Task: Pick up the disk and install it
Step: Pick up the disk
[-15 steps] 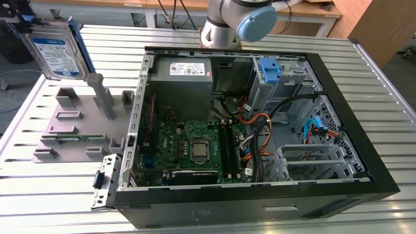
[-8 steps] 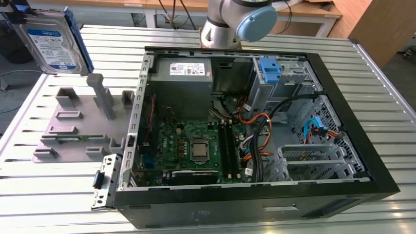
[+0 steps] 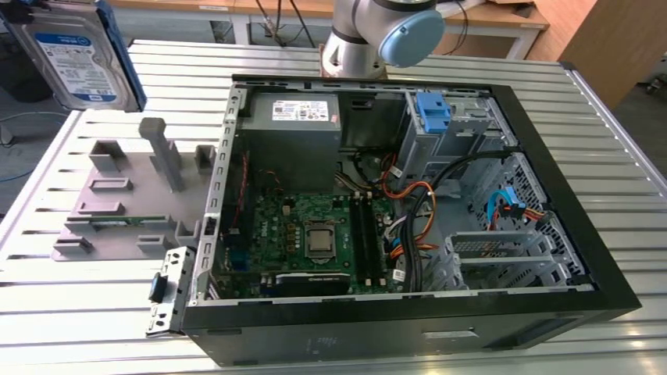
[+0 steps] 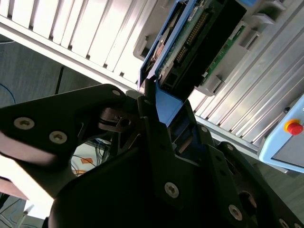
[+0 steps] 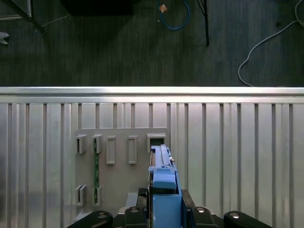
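The disk (image 3: 81, 56) is hanging in the air at the exterior view's far left, outside the computer case (image 3: 417, 314) and raised over the side of the table (image 3: 620, 117) where the grey fixture (image 3: 125, 195) is lying. It is showing its white-and-blue label to the camera, tilted. The label is carrying dark print, too small to make out. Inside the case, the grey power supply (image 3: 297, 125) is wearing a white sticker with rows of fine print, also too small to tell. An upright blue latch (image 3: 433, 113) is standing to its right in that view.

The arm (image 3: 380, 35) is showing a grey joint with a pale-blue cap beyond the far side of the case. In the first wrist view the gripper (image 5: 164, 202) is pointing down at the slatted table, holding the disk on edge above the fixture's slots. A green memory stick (image 5: 96, 164) is sitting in one of those slots.

In the second wrist view the black fingers (image 4: 148, 107) are holding the disk's blue side rail, one on each face. The connector end is facing sideways, toward that view's camera. A red button (image 4: 294, 127) is showing on a grey pendant nearby.
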You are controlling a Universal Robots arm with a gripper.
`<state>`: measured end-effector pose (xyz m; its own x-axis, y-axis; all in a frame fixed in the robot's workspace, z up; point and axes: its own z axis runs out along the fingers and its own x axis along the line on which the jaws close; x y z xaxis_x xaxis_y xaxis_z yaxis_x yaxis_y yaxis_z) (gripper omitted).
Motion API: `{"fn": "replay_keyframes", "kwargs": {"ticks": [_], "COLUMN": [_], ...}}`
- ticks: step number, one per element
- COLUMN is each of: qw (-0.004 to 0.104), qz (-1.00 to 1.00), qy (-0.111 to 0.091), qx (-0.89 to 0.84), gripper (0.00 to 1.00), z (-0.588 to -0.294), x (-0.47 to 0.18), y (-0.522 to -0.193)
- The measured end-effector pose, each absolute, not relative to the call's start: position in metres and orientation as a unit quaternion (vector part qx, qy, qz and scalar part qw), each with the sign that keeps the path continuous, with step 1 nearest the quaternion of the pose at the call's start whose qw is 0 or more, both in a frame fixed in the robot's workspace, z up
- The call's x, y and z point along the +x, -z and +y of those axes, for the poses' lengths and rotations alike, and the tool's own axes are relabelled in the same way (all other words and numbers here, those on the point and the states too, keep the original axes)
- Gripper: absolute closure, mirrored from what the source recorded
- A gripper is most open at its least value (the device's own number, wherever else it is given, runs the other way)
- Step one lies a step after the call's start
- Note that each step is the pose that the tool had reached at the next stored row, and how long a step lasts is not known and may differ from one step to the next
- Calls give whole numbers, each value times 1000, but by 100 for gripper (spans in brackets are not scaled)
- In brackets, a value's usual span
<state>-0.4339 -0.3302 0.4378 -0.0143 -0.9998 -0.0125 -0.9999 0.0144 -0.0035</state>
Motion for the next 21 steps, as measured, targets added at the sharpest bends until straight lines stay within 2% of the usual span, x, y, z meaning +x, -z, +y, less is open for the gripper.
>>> {"fn": "replay_keyframes", "kwargs": {"ticks": [21], "qw": [6], "qz": [712], "qy": [-3], "qx": [-702], "gripper": [64], "z": [-329], "x": [-434], "y": [-482]}}
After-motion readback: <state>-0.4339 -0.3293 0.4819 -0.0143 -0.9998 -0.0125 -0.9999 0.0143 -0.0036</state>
